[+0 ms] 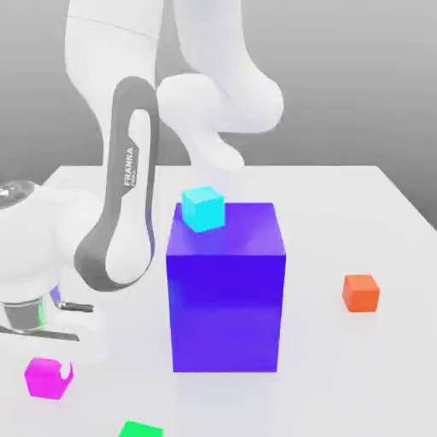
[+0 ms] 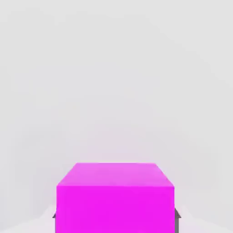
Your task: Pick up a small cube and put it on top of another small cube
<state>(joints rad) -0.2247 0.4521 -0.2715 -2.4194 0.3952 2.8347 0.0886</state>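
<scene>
Magenta cube [image 2: 115, 209] squarely between fingertips of hand [image 2: 116, 216], one each side, apparently clamped; lift off surface [image 1: 324, 375] can't be told. Next likely up and across: green cube [image 1: 141, 429] lies near, toward exterior view's right; destination cube uncertain.

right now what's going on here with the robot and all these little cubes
A Franka arm has its gripper at the small magenta cube, with a fingertip showing on either side of it in the hand view. It looks like it has hold of the cube or is about to, though I can't tell which. The magenta cube is not on top of another small cube. The cyan cube sits on the big blue block, and the orange cube is on the table.
</scene>
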